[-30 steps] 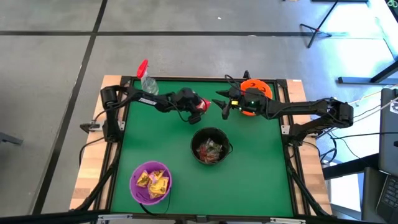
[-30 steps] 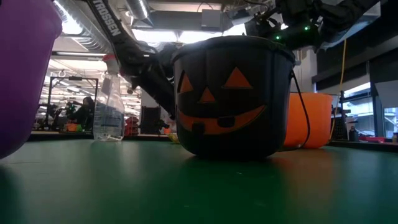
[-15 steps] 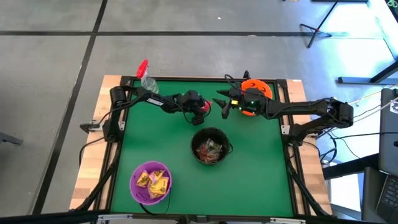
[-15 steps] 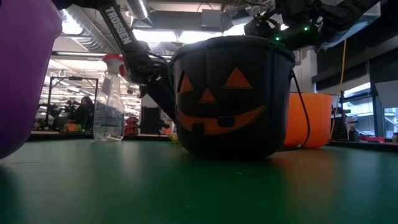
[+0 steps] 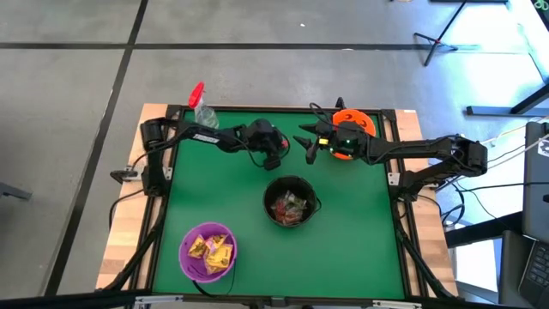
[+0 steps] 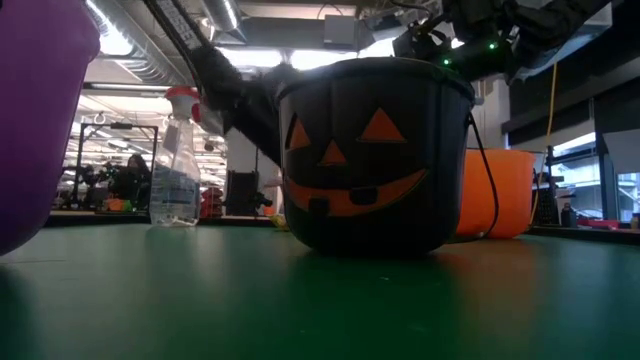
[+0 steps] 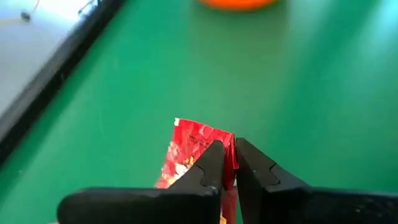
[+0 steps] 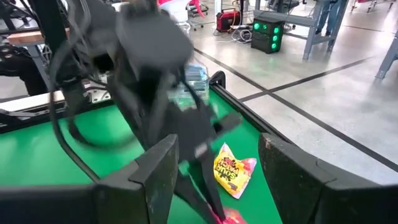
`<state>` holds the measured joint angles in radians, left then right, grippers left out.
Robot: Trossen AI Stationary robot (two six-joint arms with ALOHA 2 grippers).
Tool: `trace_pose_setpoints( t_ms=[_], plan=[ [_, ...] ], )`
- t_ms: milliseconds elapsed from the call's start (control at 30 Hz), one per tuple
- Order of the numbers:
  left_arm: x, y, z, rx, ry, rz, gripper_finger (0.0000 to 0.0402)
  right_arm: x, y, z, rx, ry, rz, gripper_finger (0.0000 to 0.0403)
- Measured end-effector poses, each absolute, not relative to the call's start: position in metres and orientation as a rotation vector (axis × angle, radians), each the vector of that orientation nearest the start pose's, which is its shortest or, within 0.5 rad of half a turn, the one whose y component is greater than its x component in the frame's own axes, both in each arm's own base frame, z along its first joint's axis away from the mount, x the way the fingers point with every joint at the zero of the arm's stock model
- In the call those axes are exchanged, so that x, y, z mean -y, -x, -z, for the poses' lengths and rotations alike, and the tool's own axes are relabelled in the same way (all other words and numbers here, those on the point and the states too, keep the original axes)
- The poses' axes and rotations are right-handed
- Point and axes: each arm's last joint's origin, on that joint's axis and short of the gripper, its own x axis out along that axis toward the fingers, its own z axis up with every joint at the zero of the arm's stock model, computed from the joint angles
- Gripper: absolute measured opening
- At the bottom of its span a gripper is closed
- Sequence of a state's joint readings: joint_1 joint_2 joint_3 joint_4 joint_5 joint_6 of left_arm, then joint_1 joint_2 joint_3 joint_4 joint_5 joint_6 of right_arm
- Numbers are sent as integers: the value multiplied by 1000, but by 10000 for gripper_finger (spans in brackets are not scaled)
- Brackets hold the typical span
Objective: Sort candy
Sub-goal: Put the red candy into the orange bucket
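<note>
Left hand (image 7: pixel 228 163) newly clamped on glossy red candy (image 7: pixel 193 149)

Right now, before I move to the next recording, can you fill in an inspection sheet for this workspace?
Surface: green table mat, black frame.
Job's things: red wrapped candy packet; yellow wrapped candy packet; black pumpkin-face bucket with mixed candy; purple bowl with yellow candy; orange bowl.
Clutter: clear spray bottle with red top.
Grippers: left gripper, jaws shut on the red packet; right gripper, jaws open, beside the orange bowl.
Cables: black cables along the table's sides.
Surroundings: grey floor, workshop behind.
</note>
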<state>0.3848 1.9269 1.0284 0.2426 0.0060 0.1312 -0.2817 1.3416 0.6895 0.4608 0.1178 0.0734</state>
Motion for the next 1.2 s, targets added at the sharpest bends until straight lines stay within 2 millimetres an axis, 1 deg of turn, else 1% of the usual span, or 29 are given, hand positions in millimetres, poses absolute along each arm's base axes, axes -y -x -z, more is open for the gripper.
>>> trace_pose_setpoints(
  t_ms=[133,333,533,600,767,900,1100,1200],
  plan=[
    [-138,-355,-171,-608,5,-301,13,83,-273,-240,-193,-89,400,220],
    [-120,-346,-211,-549,-17,-283,4,81,-273,-237,-228,-75,367,220],
    [-104,-336,-237,-517,-2,-264,2,78,-274,-236,-247,-26,239,220],
    [-99,-336,-243,-495,4,-255,2,77,-274,-235,-264,2,191,220],
    [-88,-337,-244,-490,8,-216,2,76,-275,-230,-298,49,147,220],
    [-78,-340,-245,-485,16,-161,2,76,-278,-223,-326,43,136,220],
    [-60,-346,-250,-425,19,-96,2,74,-281,-217,-336,22,32,220],
    [-55,-348,-251,-406,14,-82,2,73,-281,-216,-333,17,2,220]
  ],
)
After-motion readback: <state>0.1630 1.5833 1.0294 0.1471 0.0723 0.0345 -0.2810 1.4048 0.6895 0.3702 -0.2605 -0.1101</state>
